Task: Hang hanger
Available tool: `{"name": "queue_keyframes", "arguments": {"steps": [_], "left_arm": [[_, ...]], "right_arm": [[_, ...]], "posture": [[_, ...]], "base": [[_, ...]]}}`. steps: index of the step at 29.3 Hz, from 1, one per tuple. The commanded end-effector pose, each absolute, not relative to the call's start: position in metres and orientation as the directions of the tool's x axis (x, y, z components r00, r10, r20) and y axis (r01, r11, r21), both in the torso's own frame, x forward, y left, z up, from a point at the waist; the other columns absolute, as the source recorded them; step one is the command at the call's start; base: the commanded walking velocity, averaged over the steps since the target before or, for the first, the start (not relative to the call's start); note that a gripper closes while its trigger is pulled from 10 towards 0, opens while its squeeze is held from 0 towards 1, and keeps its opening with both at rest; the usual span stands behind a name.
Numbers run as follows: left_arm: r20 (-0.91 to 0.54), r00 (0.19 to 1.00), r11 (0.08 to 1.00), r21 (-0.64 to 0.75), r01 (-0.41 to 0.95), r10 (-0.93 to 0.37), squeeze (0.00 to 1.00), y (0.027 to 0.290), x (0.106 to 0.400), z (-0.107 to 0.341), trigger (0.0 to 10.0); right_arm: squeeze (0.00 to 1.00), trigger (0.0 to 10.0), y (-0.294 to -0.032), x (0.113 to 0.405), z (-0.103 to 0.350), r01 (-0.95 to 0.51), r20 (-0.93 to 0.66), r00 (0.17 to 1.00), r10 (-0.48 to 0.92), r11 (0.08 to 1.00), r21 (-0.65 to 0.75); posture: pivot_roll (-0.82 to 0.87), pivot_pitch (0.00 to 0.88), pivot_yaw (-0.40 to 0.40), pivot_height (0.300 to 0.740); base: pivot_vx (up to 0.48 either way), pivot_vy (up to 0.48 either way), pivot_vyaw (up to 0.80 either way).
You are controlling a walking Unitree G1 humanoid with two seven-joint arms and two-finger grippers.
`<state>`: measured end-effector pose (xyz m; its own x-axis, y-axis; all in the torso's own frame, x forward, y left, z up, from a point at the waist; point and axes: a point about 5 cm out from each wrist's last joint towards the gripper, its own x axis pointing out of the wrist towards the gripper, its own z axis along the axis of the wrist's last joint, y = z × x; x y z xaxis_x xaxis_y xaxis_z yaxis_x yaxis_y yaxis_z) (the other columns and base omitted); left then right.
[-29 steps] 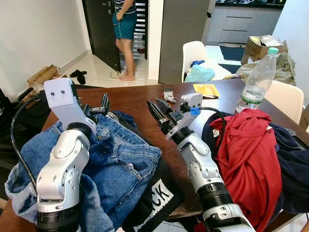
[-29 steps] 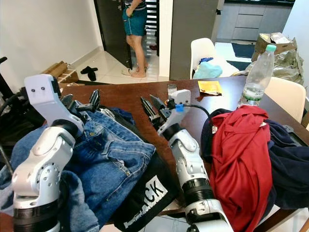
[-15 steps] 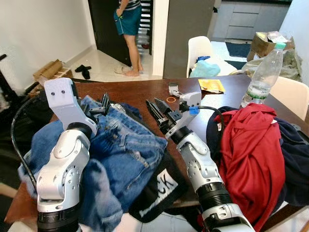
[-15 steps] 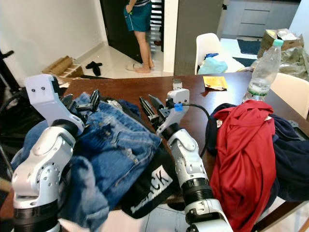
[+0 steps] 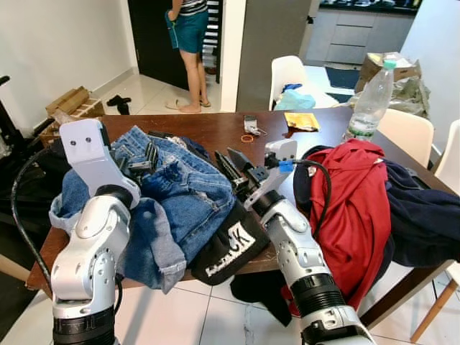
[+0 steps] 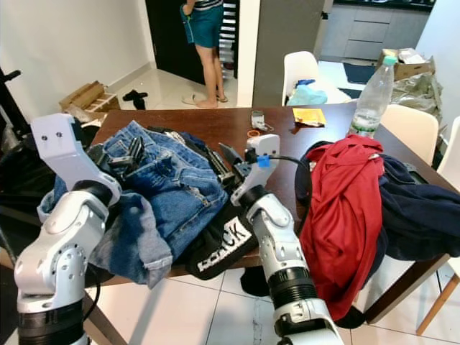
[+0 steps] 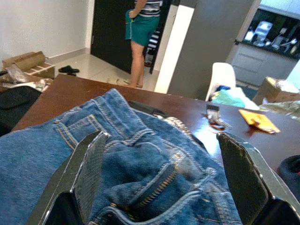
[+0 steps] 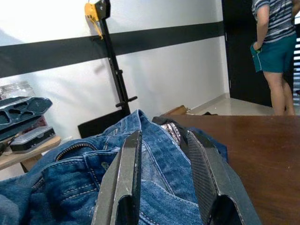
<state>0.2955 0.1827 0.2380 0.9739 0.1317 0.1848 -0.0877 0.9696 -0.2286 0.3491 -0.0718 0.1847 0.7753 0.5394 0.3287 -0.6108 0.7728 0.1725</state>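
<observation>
Head views
Landmark: a dark brown wooden table is heaped with clothes.
Left arm: the silver arm is raised with its elbow bent, and the left gripper is held over the blue denim jeans on the table's left part.
Right arm: it is stretched forward and up over the table's front edge; the right gripper is poised at the right side of the jeans, above a black garment with white lettering.
Other things: a red garment is draped over the table's right part, a clear plastic bottle with a green cap is stood behind it, and a person in teal shorts is seen beyond the table's far side.
Hanger: no hanger can be made out.

Left wrist view
Fingers: spread wide, nothing gripped, with jeans beneath them.

Right wrist view
Fingers: parted narrowly, nothing gripped, hovering just over jeans.
</observation>
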Motion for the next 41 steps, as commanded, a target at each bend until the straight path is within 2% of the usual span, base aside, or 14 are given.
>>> {"name": "queue_keyframes", "arguments": {"steps": [1, 5, 8, 9, 15, 17, 21, 23, 27, 28, 29, 37, 38, 41], "left_arm": [[0.154, 0.976, 0.968, -0.221, -0.117, 0.153, 0.0, 0.191, 0.298, 0.235, 10.0], [0.133, 0.978, 0.972, -0.197, -0.131, 0.159, 0.0, 0.203, 0.299, 0.235, 10.0], [0.125, 0.98, 0.974, -0.183, -0.131, 0.156, 0.0, 0.205, 0.3, 0.235, 10.0], [0.12, 0.982, 0.982, -0.14, -0.13, 0.147, 0.0, 0.208, 0.3, 0.237, 10.0], [0.067, 0.991, 0.993, -0.018, -0.116, 0.117, 0.0, 0.217, 0.302, 0.24, 10.0], [0.04, 0.996, 0.997, 0.014, -0.081, 0.081, 0.0, 0.224, 0.305, 0.253, 10.0], [0.039, 0.998, 0.999, 0.008, -0.05, 0.05, 0.0, 0.224, 0.306, 0.26, 10.0], [0.019, 0.998, 0.997, -0.035, 0.065, -0.064, 0.0, 0.212, 0.304, 0.273, 10.0], [0.007, 0.993, 0.991, -0.059, 0.116, -0.116, 0.0, 0.205, 0.303, 0.277, 10.0], [-0.005, 0.978, 0.975, -0.076, 0.206, -0.207, 0.1, 0.194, 0.299, 0.28, 10.0], [-0.009, 0.957, 0.953, -0.085, 0.29, -0.292, 1.0, 0.182, 0.295, 0.281, 10.0], [-0.017, 0.936, 0.932, -0.104, 0.348, -0.351, 1.0, 0.174, 0.291, 0.278, 10.0], [-0.028, 0.95, 0.94, -0.157, 0.302, -0.31, 1.0, 0.181, 0.293, 0.274, 10.0], [-0.052, 0.963, 0.949, -0.193, 0.251, -0.265, 1.0, 0.19, 0.295, 0.268, 10.0]], "right_arm": [[0.0, 10.0, -0.076, 0.352, 0.184, -0.576, 0.313, 0.8, 0.511, 0.8, 0.166], [0.0, 10.0, -0.086, 0.358, 0.177, -0.49, 0.254, 0.858, 0.446, 0.859, 0.15], [0.0, 10.0, -0.088, 0.36, 0.175, -0.468, 0.234, 0.872, 0.429, 0.872, 0.142], [0.0, 10.0, -0.092, 0.362, 0.172, -0.443, 0.21, 0.887, 0.41, 0.886, 0.14], [0.0, 10.0, -0.096, 0.363, 0.166, -0.435, 0.157, 0.896, 0.415, 0.892, 0.125], [0.0, 10.0, -0.094, 0.362, 0.16, -0.472, 0.099, 0.881, 0.463, 0.876, 0.098], [0.0, 10.0, -0.092, 0.361, 0.158, -0.488, 0.081, 0.873, 0.482, 0.868, 0.09], [0.0, 10.0, -0.087, 0.361, 0.156, -0.513, 0.058, 0.858, 0.51, 0.855, 0.072], [0.0, 10.0, -0.085, 0.361, 0.155, -0.521, 0.051, 0.854, 0.518, 0.851, 0.066], [0.0, 10.0, -0.084, 0.361, 0.155, -0.524, 0.044, 0.852, 0.522, 0.85, 0.058], [0.0, 10.0, -0.083, 0.362, 0.154, -0.526, 0.039, 0.85, 0.525, 0.849, 0.052], [0.0, 10.0, -0.082, 0.362, 0.154, -0.533, 0.03, 0.846, 0.532, 0.845, 0.039], [0.0, 10.0, -0.081, 0.363, 0.154, -0.542, 0.023, 0.841, 0.541, 0.84, 0.033], [0.0, 10.0, -0.08, 0.363, 0.154, -0.549, 0.018, 0.836, 0.548, 0.836, 0.029]], "posture": [[0.18, 0.027, -0.01, 0.74], [0.18, 0.028, -0.008, 0.74], [0.18, 0.028, -0.008, 0.74], [0.18, 0.028, -0.009, 0.74], [0.18, 0.026, -0.009, 0.74], [0.18, 0.022, -0.01, 0.74], [0.18, 0.018, -0.009, 0.74], [0.18, 0.012, -0.008, 0.74], [0.18, 0.011, -0.008, 0.74], [0.19, 0.011, -0.009, 0.74], [0.19, 0.008, -0.013, 0.74], [0.19, 0.006, -0.018, 0.74], [0.2, 0.002, -0.03, 0.74], [0.2, 0.002, -0.032, 0.74]], "base": [[0.0, 0.0, 0.0], [0.0, 0.0, 0.0], [0.0, 0.0, 0.0], [0.0, 0.0, 0.0], [0.0, 0.0, 0.0], [0.0, 0.0, 0.0], [0.0, 0.0, 0.0], [0.0, 0.0, 0.0], [0.0, 0.0, 0.0], [0.0, 0.0, 0.0], [0.0, 0.0, 0.0], [0.0, 0.0, 0.0], [0.0, 0.0, 0.0], [0.0, 0.0, 0.0]]}}
